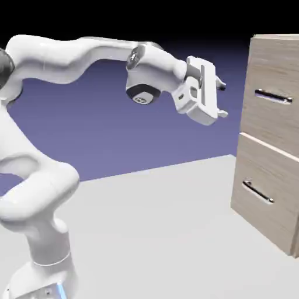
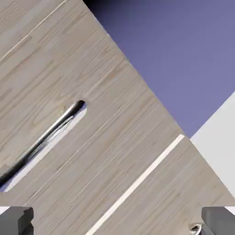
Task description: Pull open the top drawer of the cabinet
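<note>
— What does the exterior view lose?
— The cabinet runs off the right edge, so its far side and full width go unseen, though its bottom corner is just inside the frame. The arm's base is clipped at the lower left.

— And the hand view?
— The top drawer fills most of it, cropped at the top and left. Its handle leaves the frame at the lower left, one end unseen. The lower handle is only a sliver at the bottom edge. The tool's fingertips show as stubs, cut by the bottom edge.
</note>
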`<state>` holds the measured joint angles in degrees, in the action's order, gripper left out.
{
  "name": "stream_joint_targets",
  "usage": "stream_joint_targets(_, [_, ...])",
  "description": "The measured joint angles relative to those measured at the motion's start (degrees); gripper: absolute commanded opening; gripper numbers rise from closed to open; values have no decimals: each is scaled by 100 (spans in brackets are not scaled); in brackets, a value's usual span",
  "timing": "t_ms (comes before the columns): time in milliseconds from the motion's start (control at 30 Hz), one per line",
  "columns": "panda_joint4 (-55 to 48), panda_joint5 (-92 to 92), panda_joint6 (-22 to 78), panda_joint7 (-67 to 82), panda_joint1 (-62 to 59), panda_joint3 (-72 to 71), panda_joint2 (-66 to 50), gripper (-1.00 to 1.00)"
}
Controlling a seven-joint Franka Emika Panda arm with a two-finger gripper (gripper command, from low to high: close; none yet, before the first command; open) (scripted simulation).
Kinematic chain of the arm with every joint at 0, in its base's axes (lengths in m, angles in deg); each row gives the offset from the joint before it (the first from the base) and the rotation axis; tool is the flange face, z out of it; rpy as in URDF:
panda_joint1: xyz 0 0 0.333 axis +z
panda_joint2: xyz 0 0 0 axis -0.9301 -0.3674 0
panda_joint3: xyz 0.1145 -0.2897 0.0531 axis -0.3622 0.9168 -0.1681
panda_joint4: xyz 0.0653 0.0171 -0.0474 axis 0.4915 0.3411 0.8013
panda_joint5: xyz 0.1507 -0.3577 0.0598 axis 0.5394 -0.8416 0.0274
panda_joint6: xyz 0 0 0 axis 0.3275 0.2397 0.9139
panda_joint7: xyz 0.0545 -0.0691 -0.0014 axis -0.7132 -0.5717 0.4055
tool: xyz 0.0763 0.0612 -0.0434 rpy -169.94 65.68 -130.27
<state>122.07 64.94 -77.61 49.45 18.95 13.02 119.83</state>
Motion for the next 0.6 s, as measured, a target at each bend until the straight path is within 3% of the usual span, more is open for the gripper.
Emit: stream_joint_targets(600, [-1456, 4485, 725, 429, -2894, -2385, 395, 0])
